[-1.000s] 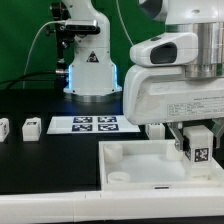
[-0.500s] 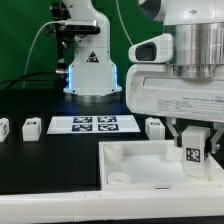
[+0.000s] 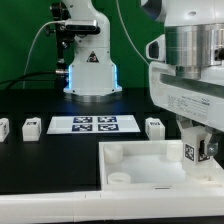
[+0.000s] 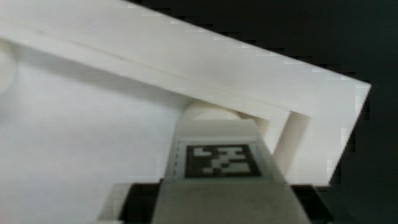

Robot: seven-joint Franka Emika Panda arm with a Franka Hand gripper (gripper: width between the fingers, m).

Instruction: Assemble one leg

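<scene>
Gripping leg in my gripper, turning it in tray near corner at exterior view's right. Risking misalignment: leg catching tray wall, jamming or slipping from fingers.

Gripper fingers partly hidden behind held leg; tray near edge & exterior view's right side cut off.
</scene>
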